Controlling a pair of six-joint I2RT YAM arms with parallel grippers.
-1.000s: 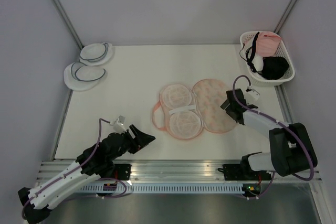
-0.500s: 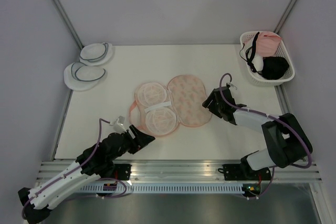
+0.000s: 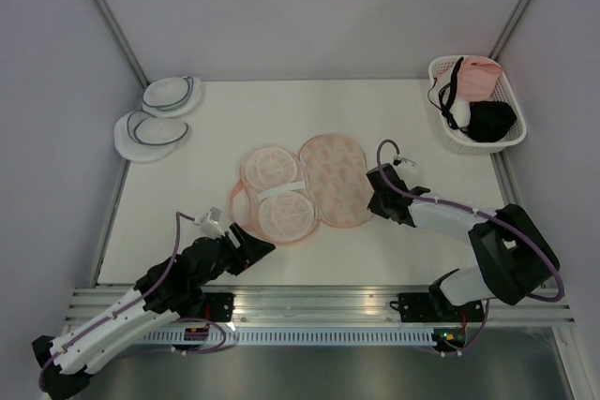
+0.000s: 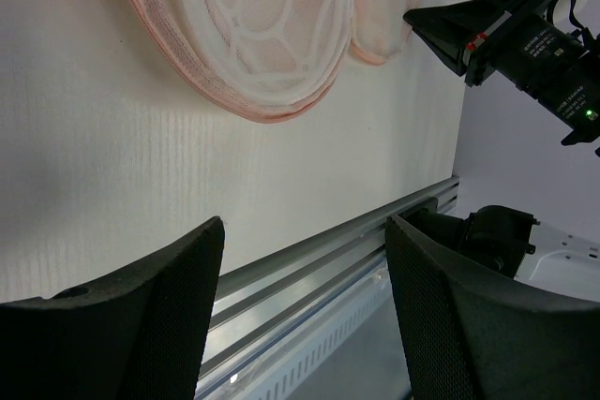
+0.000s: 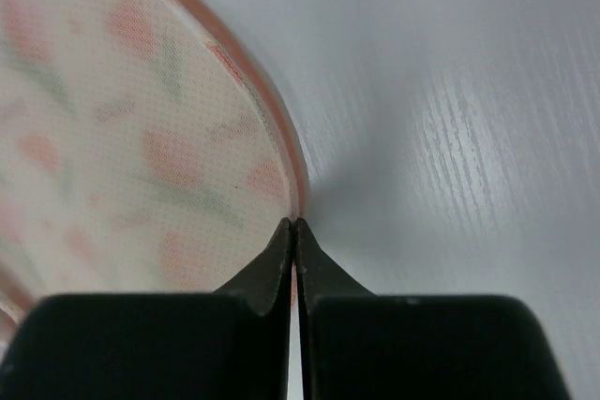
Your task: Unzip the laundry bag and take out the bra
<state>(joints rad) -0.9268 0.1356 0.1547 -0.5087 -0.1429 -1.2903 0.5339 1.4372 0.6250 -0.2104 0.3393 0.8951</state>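
Laundry bag (image 3: 302, 190) lies between pouches (image 3: 157, 116) and basket (image 3: 434, 71).

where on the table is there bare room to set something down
Widest free patch: the far strip of the table between the white pouches and the basket. Also bare: the right side, between basket and right gripper. Crowded: the centre, where the laundry bag lies with that gripper shut on its edge, and near left by the open left gripper.

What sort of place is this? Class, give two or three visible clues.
Probably a robot lab test cell, not a home: left arm and right arm bolted to a metal rail, plain panels walling a white table, and a laundry bag laid out as a prop.
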